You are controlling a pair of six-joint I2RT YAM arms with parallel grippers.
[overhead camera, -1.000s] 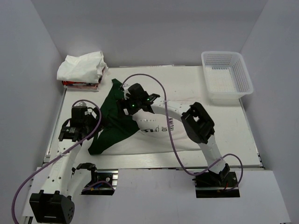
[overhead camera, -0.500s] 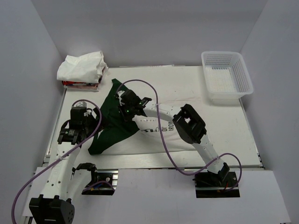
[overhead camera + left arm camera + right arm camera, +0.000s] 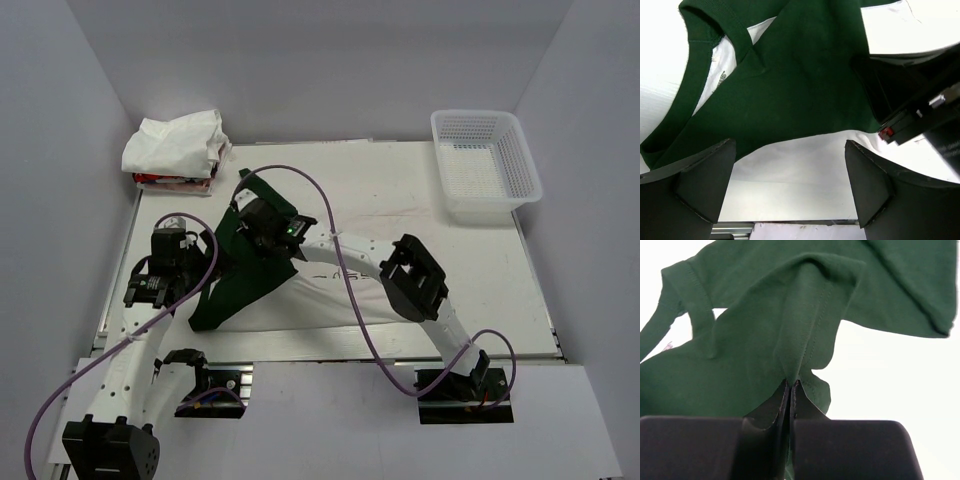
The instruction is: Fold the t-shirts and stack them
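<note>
White table (image 3: pixel 400 180), plain grey walls (image 3: pixel 330 60) on three sides. Green-and-white t-shirt (image 3: pixel 300 303) lies left-centre; right gripper (image 3: pixel 791 384) pinched tight on its green fold. Left gripper (image 3: pixel 789 150) hangs spread wide above the shirt. Folded shirts (image 3: pixel 178 148) back-left, mesh basket (image 3: pixel 485 160) back-right.

White table (image 3: pixel 400 175) boxed by plain pale grey walls (image 3: pixel 320 60) — back, left, right; even, soft light.

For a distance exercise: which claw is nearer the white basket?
Right. The right claw, pinching the t-shirt, is mid-table, left of the basket; the open left claw sits farther left.
</note>
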